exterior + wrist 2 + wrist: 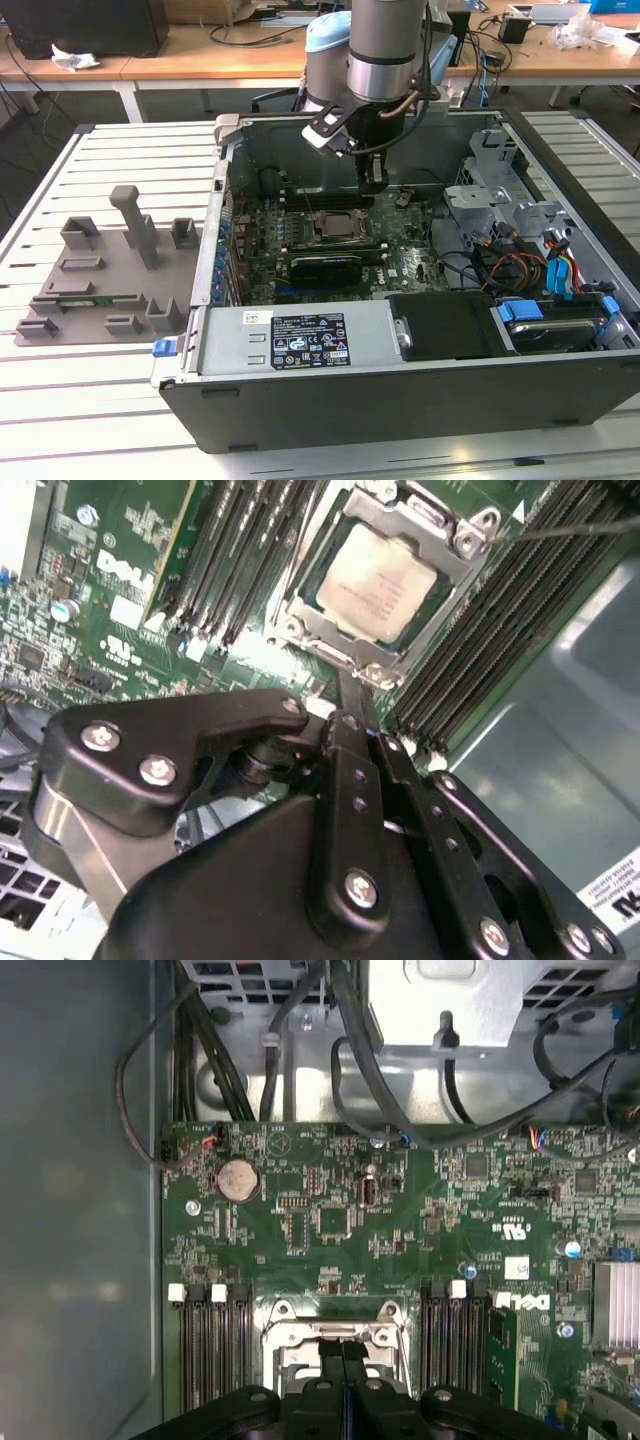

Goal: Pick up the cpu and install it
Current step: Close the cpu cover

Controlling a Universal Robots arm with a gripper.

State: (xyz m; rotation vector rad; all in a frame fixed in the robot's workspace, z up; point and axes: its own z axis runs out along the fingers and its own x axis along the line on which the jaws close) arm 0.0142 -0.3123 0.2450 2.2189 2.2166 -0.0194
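Observation:
The cpu (378, 580), a small square chip with a silver-grey top, lies flat inside the metal-framed socket (300, 620) on the green motherboard. In the exterior view the cpu (334, 226) sits in the middle of the open computer case. My gripper (373, 186) hangs just above the board, beside the socket on its far side. Its black fingers (345, 695) are pressed together and shut, with nothing between them. Their tips end right at the edge of the socket frame (335, 1332), where my gripper (343, 1365) shows as one closed pair.
Memory slots (240, 550) flank the socket on both sides. A drive cage (490, 190) and coloured cables (520, 270) fill the case at the exterior view's right. A black box (445, 325) lies along the near wall. Grey fixture blocks (110, 270) stand outside on the slatted table.

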